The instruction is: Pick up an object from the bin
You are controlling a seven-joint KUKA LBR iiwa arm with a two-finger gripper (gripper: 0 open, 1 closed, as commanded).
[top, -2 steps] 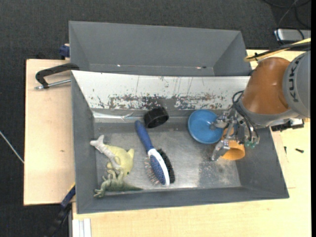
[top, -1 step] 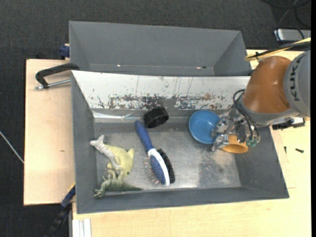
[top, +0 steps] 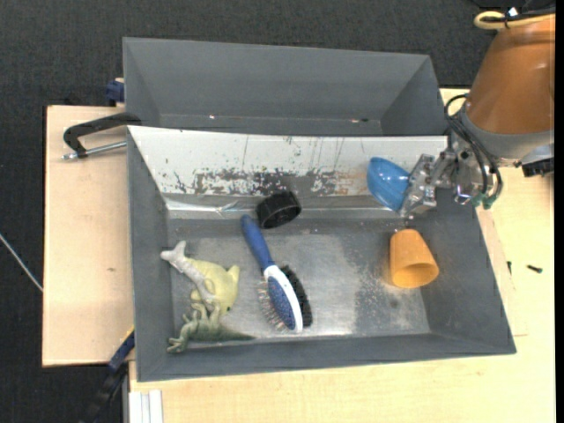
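Bin [top: 145, 263]: grey sheet metal with sloped walls; the back wall is scuffed and speckled.

Gripper [top: 417, 196]: at the right rear corner, low against the back wall, below the arm's orange cover [top: 515, 69].

Blue cup [top: 386, 181]: smooth, glossy, rounded plastic. It touches the gripper's left side, at the foot of the back wall. From this angle it is not legible whether the cup sits inside the grip, or whether the gripper is clenched or released.

Orange cup [top: 411, 258]: matte and tapered, lying on its side on the floor with the wide end toward the front. It is just below the gripper and apart from it.

Black cap [top: 278, 208]: round, tilted at the back seam.

Brush [top: 280, 293]: blue handle and oval bristle head, lying mid-floor.

Left front: a pale rubbery dolphin [top: 211, 280] touches a green spiny lizard [top: 201, 329].
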